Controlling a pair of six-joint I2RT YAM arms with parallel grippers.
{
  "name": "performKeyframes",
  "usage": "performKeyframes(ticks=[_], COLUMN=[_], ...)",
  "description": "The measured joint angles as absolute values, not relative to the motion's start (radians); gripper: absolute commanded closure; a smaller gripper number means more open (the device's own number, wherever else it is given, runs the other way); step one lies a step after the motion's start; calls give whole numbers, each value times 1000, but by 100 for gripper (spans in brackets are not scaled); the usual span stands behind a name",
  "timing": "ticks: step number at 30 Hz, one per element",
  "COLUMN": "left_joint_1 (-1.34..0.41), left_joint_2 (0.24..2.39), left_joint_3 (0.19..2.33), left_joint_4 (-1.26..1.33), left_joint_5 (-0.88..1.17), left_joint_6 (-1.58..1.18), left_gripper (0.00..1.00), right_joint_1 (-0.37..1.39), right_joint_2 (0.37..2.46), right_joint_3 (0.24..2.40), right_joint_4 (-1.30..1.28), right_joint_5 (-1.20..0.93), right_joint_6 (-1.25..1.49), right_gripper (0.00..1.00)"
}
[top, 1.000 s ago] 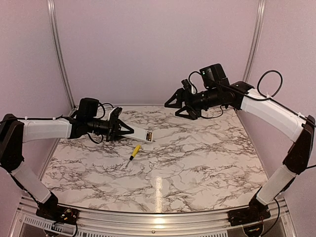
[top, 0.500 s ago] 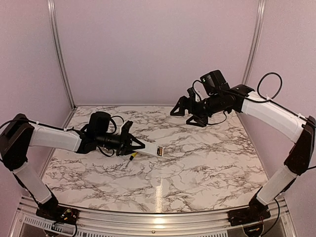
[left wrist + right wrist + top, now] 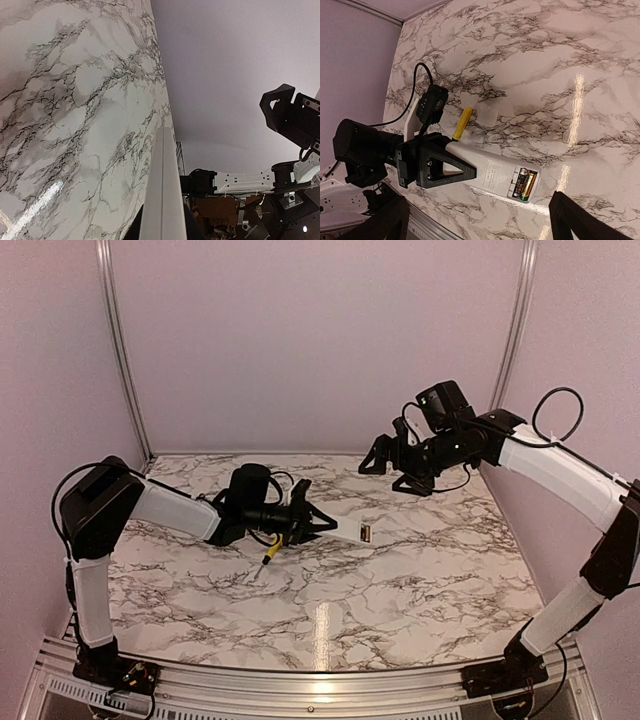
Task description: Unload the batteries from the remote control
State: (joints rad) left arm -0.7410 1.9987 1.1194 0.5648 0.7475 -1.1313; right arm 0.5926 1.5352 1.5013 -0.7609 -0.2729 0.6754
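Top external view showed the left gripper (image 3: 322, 524) pinching one end of the remote (image 3: 352, 530), with the free end pointing toward the right side of the table (image 3: 420, 580). The open recess (image 3: 367, 534) near that free end faced up. In the right wrist view, both batteries (image 3: 526, 182) sat side by side in the recess, one gold and one dark. The right gripper (image 3: 393, 472) hung in the air near the back of the table, well apart from the remote, and its fingers (image 3: 385, 220) were spread wide with nothing between them. The screwdriver (image 3: 271, 548) lay on the marble just under the left gripper. In the left wrist view the remote appeared only as a white edge running up from the frame's bottom.
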Motion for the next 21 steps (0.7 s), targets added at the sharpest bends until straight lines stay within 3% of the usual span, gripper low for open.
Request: performKeyframes(ticks=[21], left_joint_1=[-766], left_joint_2=[2190], left_joint_3=[1242], left_joint_4=[519], left_joint_5=[739], left_joint_6=[-1099], left_gripper=[100], right_joint_1=[590], right_joint_2=[1522], right_joint_3=[1533], right_joint_4=[-804], right_joint_5=[-233], right_joint_6=[685], right_gripper=[2])
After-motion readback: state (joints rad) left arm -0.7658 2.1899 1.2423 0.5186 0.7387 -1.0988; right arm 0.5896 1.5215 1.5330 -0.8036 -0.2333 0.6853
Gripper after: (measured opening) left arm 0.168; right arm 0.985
